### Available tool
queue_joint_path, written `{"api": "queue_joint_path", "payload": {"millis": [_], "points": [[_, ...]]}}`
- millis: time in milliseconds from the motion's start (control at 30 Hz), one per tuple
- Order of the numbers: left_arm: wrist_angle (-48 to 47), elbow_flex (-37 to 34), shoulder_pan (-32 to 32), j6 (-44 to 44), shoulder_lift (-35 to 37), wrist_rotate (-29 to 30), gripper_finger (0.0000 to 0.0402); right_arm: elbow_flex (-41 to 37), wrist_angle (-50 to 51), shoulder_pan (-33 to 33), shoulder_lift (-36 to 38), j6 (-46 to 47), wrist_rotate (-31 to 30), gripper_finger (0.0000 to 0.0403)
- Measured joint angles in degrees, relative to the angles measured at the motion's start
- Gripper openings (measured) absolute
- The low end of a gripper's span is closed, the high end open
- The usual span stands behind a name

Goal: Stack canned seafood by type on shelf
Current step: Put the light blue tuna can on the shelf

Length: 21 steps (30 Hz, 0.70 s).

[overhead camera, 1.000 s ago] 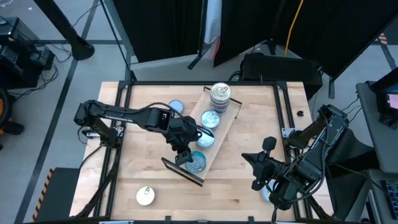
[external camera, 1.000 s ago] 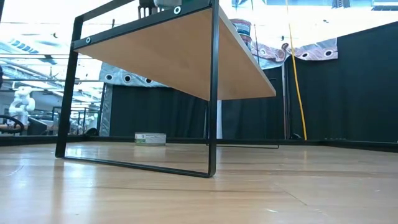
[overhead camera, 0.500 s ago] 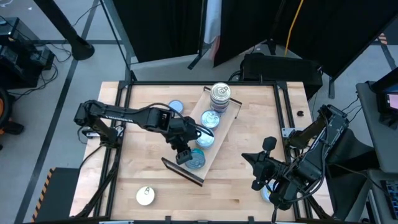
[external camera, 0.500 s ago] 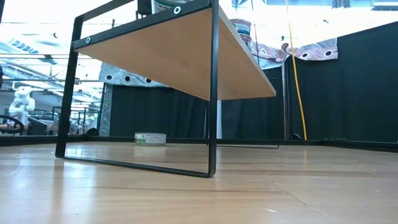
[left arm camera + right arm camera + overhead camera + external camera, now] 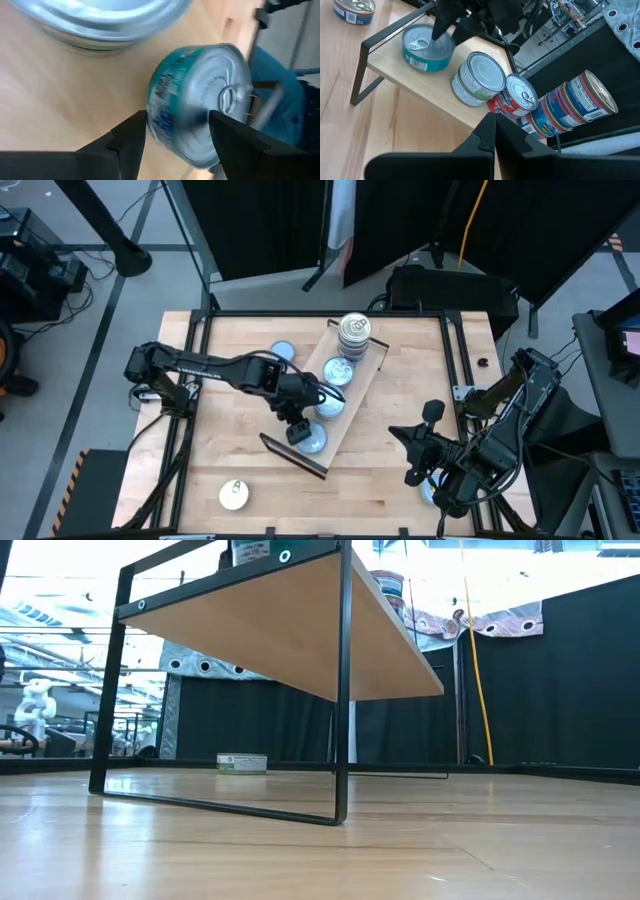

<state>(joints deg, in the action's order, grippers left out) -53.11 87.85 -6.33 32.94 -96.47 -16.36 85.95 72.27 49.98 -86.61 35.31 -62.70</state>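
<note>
The shelf (image 5: 366, 376) lies slantwise on the table, with a dark lip at each short end. On its near end lies a teal-labelled tin with a pull tab (image 5: 314, 439), (image 5: 200, 100), (image 5: 426, 50). My left gripper (image 5: 299, 431), (image 5: 177, 117) is half open at it. Farther along the shelf stand a blue-topped tin (image 5: 330, 403), another tin (image 5: 340, 370) and a stack (image 5: 352, 332). My right gripper (image 5: 493, 120) waits shut near the table's right near corner (image 5: 425, 448). My left gripper is opening its two fingers at the teal tin's side wall (image 5: 165, 107). It comes slanting down from the table's left. The tin lies flat, pull tab up, with its bottom on the shelf's near end.
A blue-topped tin (image 5: 283, 352) stands on the table left of the shelf. A cream-topped tin (image 5: 233, 495) sits near the near edge. Another tin (image 5: 430, 492) shows partly under my right arm. The shelf stands on thin black legs (image 5: 343, 690).
My left gripper and the teal tin have shifted a little on the shelf's near end. In the low view the tin's teal label now shows above the near lip, where the dark fingers showed before.
</note>
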Motion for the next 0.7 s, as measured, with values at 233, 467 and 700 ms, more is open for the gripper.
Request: {"api": "queue_joint_path", "payload": {"millis": [233,467,700], "points": [[-2.04,-0.04,1.12,1.30,-0.13,0.53,0.0226,-0.02,-0.04,0.00,0.00,0.07,2.26,0.0000],[-5.58,-0.04,1.24,2.77,2.34,0.73,0.0226,-0.83,-1.00,0.61,0.05,2.70,3.01,0.0000],[-4.64,-0.07,-1.89,4.21,8.55,9.24,0.0226,-7.79,-14.28,-0.39,0.07,1.70,0.09,0.0000]]}}
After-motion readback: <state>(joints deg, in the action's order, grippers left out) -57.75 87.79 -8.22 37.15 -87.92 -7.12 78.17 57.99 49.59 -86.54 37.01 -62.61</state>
